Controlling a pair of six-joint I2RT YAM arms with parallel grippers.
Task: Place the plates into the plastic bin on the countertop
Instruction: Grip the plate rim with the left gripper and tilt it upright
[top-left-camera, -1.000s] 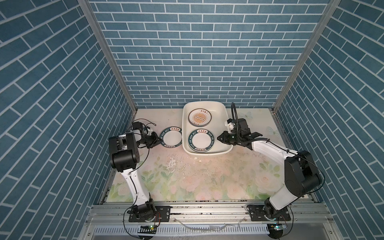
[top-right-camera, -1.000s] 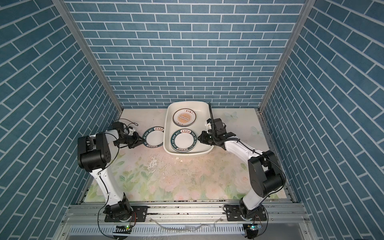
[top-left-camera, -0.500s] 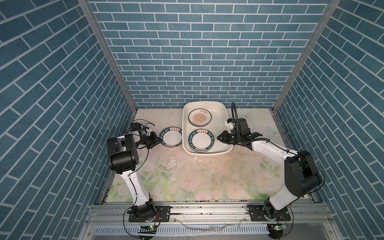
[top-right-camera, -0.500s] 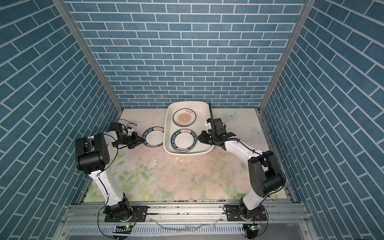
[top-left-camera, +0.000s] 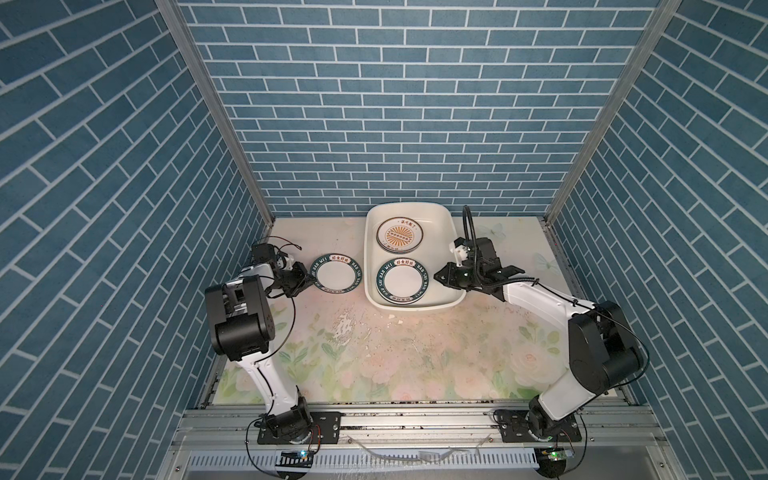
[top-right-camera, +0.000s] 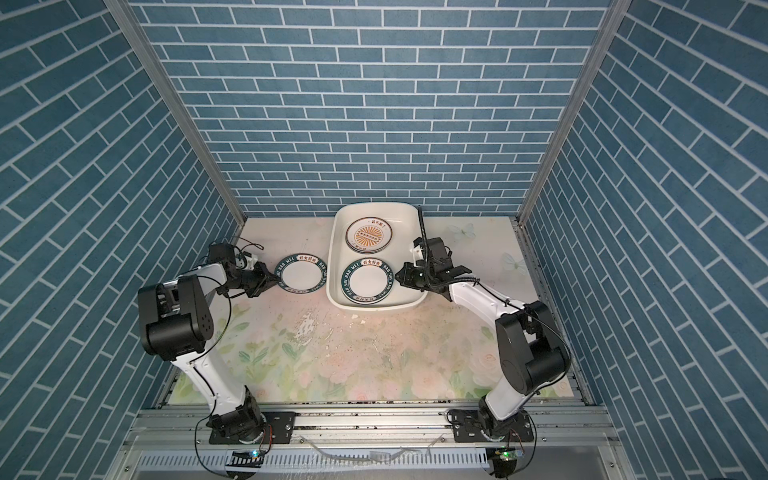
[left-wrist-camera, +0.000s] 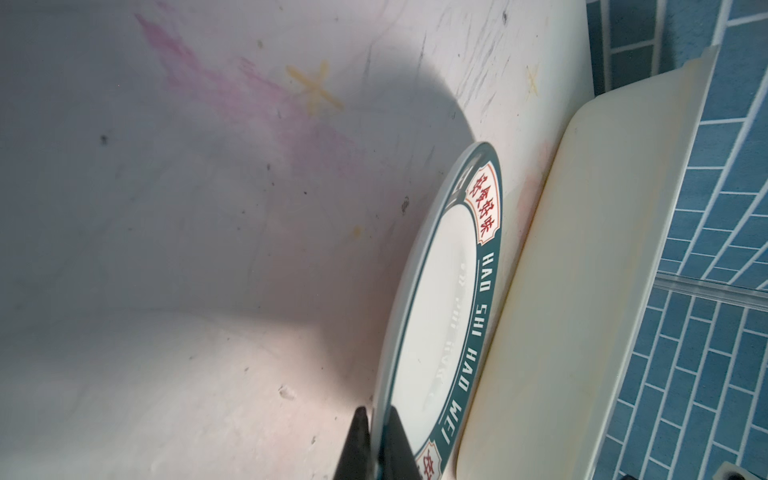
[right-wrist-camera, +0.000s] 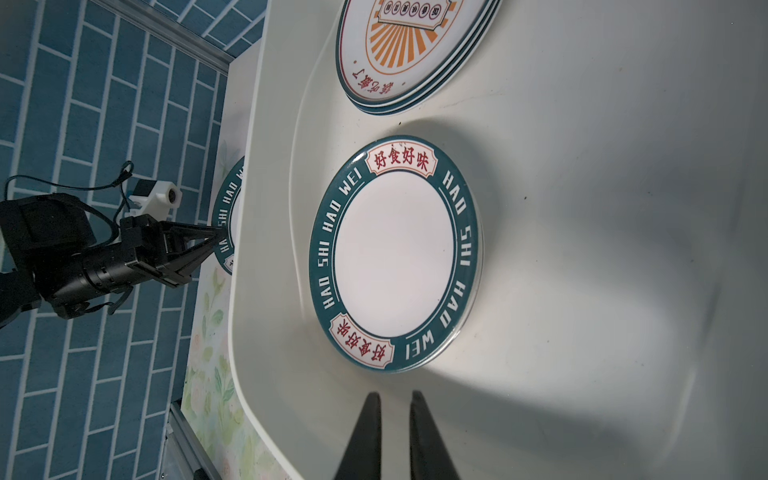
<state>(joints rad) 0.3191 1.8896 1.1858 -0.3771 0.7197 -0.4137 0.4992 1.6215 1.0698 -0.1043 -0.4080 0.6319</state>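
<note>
I have the left gripper clenched on the rim of the loose plate, the only plate outside the bin. The left wrist view shows it best. The two dark fingers of the left gripper pinch the teal rim, one on the face and one underneath. The loose plate runs straight ahead of them. Just past its far edge stands the bin's outer wall; I cannot tell whether plate and wall touch. Nor can I tell whether the plate rests on the tabletop or is a little clear of it.

Both top views agree: the loose plate lies between the left gripper and the bin, low over the flowered tabletop.

The right gripper reaches in over the bin's opposite wall, its fingers drawn almost together and grasping nothing. In its wrist view the right gripper points at the teal stack. That stack lies flat on the bin floor dead ahead of the fingertips, with a strip of bare floor between. The sunburst stack sits farther off to one side of this gripper, toward the back wall, apart from the teal stack. Beyond the bin's rim the same view catches the left gripper at the loose plate.
</note>
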